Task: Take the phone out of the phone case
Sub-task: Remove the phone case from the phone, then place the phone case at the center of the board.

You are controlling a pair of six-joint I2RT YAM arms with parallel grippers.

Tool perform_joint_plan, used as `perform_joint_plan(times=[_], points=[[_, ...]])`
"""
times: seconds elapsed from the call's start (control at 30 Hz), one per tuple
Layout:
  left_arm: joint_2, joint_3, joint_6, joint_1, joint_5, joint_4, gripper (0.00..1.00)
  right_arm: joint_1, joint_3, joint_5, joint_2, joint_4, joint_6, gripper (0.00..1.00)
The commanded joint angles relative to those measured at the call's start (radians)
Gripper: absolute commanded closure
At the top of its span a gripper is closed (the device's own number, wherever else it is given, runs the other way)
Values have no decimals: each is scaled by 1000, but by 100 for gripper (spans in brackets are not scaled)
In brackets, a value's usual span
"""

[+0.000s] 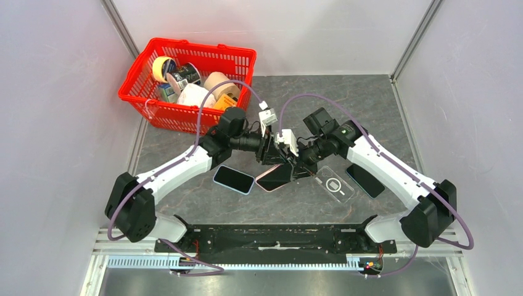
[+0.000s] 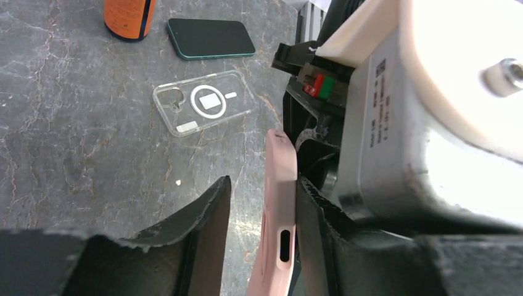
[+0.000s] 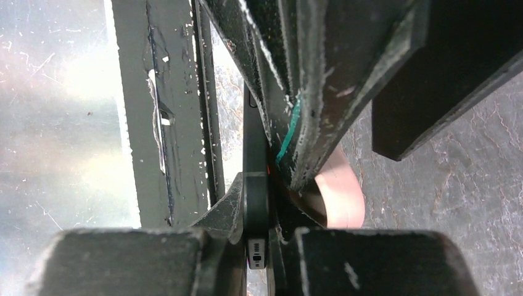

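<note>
The pink phone case (image 1: 264, 187) and the dark phone (image 1: 275, 176) hang well above the table's middle, where both grippers meet. Seen edge-on in the left wrist view, the pink case (image 2: 280, 209) stands between my left gripper's (image 2: 264, 185) fingers. It rests against the right finger, and a gap separates it from the left finger (image 2: 206, 228). My right gripper (image 3: 258, 197) is shut on the phone's (image 3: 256, 154) thin black edge, its port end pointing at the camera. Beside it, the case's pink corner (image 3: 342, 197) curls away from the phone.
A red basket (image 1: 191, 46) of tape rolls and cans sits at the back left. A blue-cased phone (image 1: 234, 179) lies left of the grippers. To the right lie an empty clear case (image 1: 333, 184) (image 2: 203, 102) and a dark phone (image 1: 365, 180) (image 2: 211, 38).
</note>
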Motion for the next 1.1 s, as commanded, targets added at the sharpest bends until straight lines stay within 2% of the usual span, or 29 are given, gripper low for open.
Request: perform_joint_plan(times=[0.0, 0.07, 0.1, 0.13, 0.27, 0.47, 0.63, 0.8, 1.07], points=[[30, 10, 53, -64, 29, -7, 58, 7, 53, 12, -25, 93, 29, 100], [40, 13, 49, -66, 40, -4, 77, 5, 47, 14, -25, 98, 33, 100], [45, 16, 47, -66, 41, -2, 91, 4, 43, 15, -27, 100, 32, 100], [47, 16, 47, -66, 39, -1, 98, 4, 40, 16, -27, 101, 34, 100], [43, 11, 50, -58, -35, -1, 98, -7, 25, 19, -46, 104, 36, 100], [25, -14, 20, -9, -330, 9, 98, -42, 14, -26, -114, 51, 9, 100], [47, -9, -58, 52, -454, 15, 98, -86, 4, -47, -186, -1, -14, 100], [97, 14, -123, 79, -479, 23, 98, -124, -33, -41, -243, -24, -17, 100], [207, 81, -208, 81, -441, 56, 98, -214, -55, -11, -299, -20, 29, 100]])
